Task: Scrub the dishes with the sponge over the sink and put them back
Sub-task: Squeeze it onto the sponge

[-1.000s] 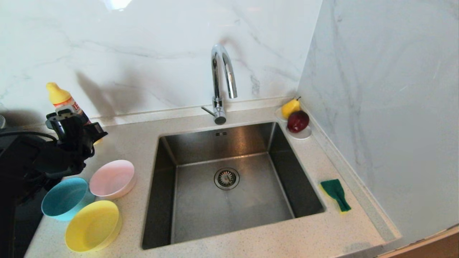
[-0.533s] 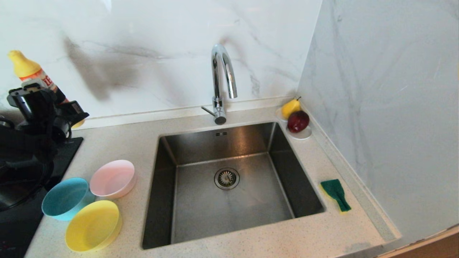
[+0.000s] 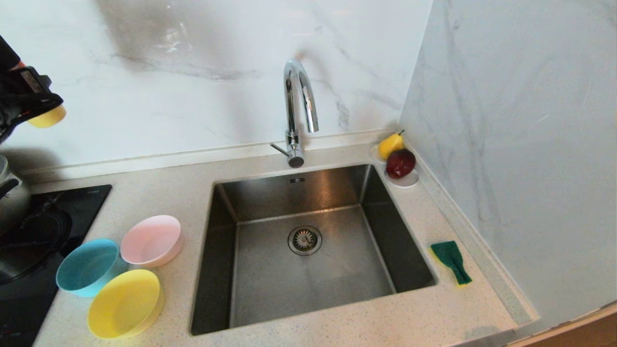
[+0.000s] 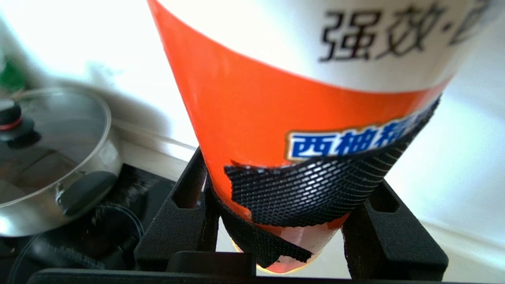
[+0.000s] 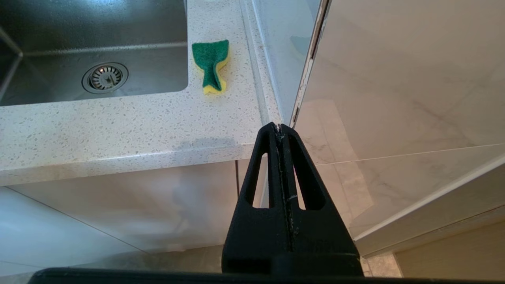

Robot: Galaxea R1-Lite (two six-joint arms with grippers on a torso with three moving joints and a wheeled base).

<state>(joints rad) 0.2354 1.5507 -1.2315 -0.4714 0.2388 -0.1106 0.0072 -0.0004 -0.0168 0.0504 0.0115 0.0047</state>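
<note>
Three bowls sit on the counter left of the sink (image 3: 270,284): pink (image 3: 151,240), blue (image 3: 87,266) and yellow (image 3: 124,302). On the counter right of the basin lies the sponge (image 3: 450,260), green face up, also seen in the right wrist view (image 5: 211,63). My left gripper (image 3: 36,103) hangs high at the far left, well above the bowls, shut on an orange and white detergent bottle (image 4: 300,118) wrapped with black mesh tape. Only the bottle's yellow base (image 3: 46,118) shows in the head view. My right gripper (image 5: 279,128) is shut and empty, parked below the counter's front edge.
A chrome faucet (image 3: 299,106) arches over the basin's back rim. A white saucer (image 3: 407,182) with fruit sits in the back right corner. A lidded steel pot (image 4: 51,157) stands on the black hob (image 3: 29,250) at the left. Marble walls close the back and right.
My left arm has risen and swung left with the bottle, from just behind the bowls to the upper left edge of the head view. The hob and pot are uncovered.
</note>
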